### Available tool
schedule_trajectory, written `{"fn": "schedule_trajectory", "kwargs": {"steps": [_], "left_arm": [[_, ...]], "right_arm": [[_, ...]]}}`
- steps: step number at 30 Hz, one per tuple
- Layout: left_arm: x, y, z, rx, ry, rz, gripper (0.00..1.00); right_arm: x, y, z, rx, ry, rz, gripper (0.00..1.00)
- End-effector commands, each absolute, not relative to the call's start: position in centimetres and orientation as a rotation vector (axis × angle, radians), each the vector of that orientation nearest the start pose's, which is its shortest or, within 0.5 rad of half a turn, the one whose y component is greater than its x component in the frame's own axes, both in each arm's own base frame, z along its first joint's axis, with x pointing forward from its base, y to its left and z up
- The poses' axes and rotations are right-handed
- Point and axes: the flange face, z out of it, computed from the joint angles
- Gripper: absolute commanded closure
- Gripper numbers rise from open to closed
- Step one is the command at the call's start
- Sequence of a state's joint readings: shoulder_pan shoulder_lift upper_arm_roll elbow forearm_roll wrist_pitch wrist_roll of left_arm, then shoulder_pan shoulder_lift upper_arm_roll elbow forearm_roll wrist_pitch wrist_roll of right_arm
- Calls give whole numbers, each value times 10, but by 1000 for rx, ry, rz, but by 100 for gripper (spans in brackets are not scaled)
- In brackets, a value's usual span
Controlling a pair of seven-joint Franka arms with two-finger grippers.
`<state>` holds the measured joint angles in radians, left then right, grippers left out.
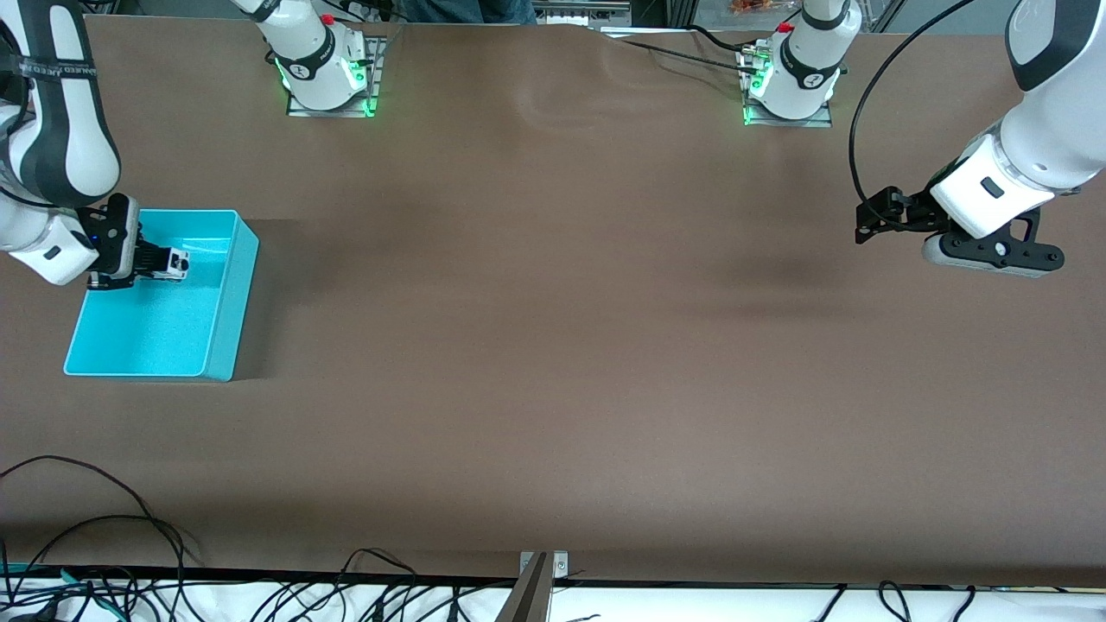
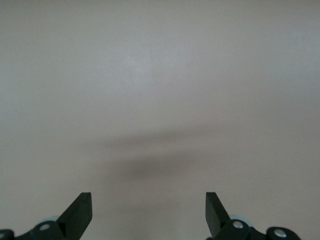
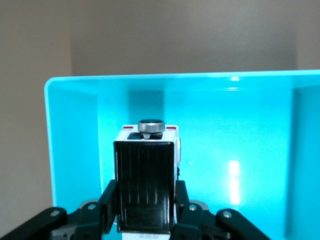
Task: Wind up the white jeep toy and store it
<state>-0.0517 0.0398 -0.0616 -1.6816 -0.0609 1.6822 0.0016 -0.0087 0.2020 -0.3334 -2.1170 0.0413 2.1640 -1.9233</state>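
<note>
Holding the white jeep toy (image 3: 146, 175) clamped in my right end effector (image 1: 160, 263) over the turquoise bin (image 1: 226, 298), I should lower it gently before releasing, while my left end effector (image 1: 873, 220) waits, fingers apart, over the desk (image 1: 553, 345).

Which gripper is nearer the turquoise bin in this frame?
Right. The right gripper is over the turquoise bin, shut on the white jeep toy. The left gripper waits open over bare table at the left arm's end.
</note>
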Motion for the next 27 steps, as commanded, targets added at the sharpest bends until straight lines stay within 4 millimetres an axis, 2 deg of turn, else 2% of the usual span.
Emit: {"fn": "schedule_trajectory", "kwargs": {"steps": [1, 7, 14, 18, 22, 27], "left_arm": [[582, -73, 569, -3212, 189, 80, 0], [584, -66, 569, -3215, 175, 85, 0], [582, -60, 576, -3214, 151, 72, 0], [573, -62, 575, -3191, 163, 159, 0], [563, -57, 587, -3156, 150, 162, 0], [563, -56, 589, -3159, 140, 148, 0]], "right_arm": [[509, -185, 294, -2132, -2136, 91, 82], [493, -195, 270, -2145, -2127, 98, 82], [487, -203, 247, -2115, -2125, 89, 82], [483, -210, 230, -2095, -2114, 58, 82], [480, -213, 221, -2083, -2106, 33, 82], [480, -214, 213, -2085, -2108, 45, 79]]}}
